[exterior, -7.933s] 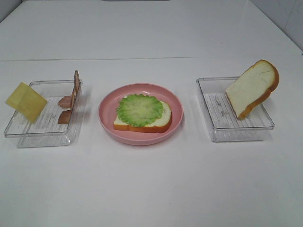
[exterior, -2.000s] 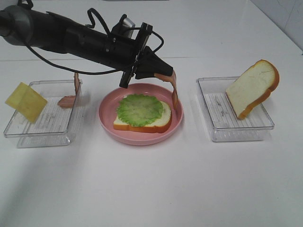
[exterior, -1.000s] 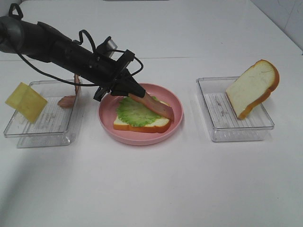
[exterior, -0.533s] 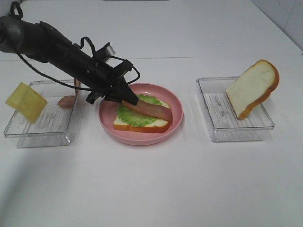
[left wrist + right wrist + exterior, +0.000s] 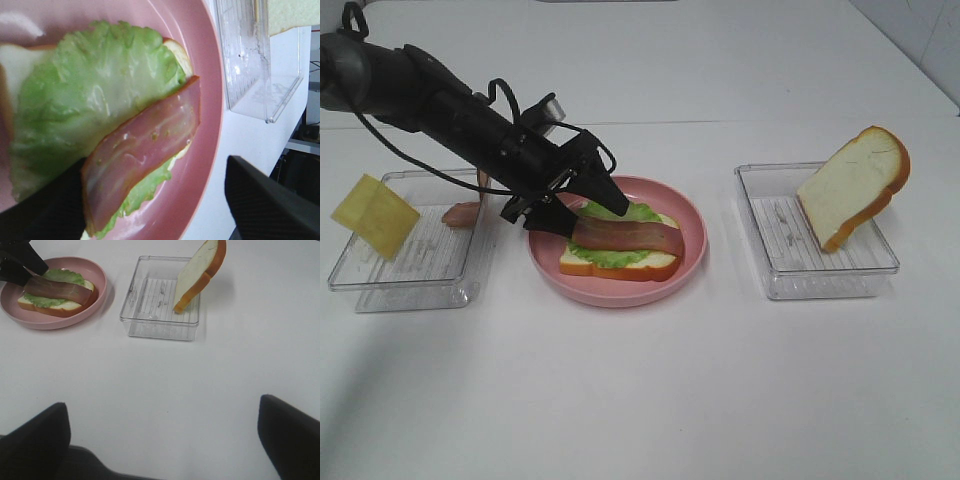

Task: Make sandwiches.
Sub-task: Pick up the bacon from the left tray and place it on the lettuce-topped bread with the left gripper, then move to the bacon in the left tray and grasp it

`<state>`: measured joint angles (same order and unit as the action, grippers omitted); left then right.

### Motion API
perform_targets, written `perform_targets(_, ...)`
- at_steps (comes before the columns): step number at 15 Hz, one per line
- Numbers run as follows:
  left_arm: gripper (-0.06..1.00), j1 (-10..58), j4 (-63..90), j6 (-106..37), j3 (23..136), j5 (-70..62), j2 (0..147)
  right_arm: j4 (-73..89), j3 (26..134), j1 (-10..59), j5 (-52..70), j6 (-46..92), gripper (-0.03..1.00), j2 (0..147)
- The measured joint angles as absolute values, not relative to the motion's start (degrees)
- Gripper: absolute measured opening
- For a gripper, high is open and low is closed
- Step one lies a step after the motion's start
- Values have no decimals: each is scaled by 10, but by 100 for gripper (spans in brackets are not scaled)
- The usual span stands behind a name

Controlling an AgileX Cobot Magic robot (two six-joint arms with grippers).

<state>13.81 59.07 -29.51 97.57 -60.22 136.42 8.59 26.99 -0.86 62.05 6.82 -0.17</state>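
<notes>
The sandwich (image 5: pixel 620 262), bread and lettuce so far, sits on the plate (image 5: pixel 692 215) with bacon (image 5: pixel 625 235) lying flat across it, its long axis running away from the left gripper (image 5: pixel 590 215), whose jaws stand apart at its near end. We would back off along that axis. The right gripper (image 5: pixel 165 440), also open, hangs well away.

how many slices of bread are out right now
2. One bread slice lies on the pink plate under lettuce and bacon; the other slice leans tilted in the right clear tray.
</notes>
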Motion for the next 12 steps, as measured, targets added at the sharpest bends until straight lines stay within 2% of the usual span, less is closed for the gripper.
perform_targets(4, 73, 138, 571, -285, 997, -634, 1357, 86, 270, -9, 621, 68, 98, -2)
perform_targets(9, 73, 138, 387, -119, 1090, -690, 1356, 86, 270, -9, 621, 68, 98, -2)
perform_targets(12, 73, 137, 328, -72, 1145, -691, 1342, 86, 270, -9, 621, 68, 98, -2)
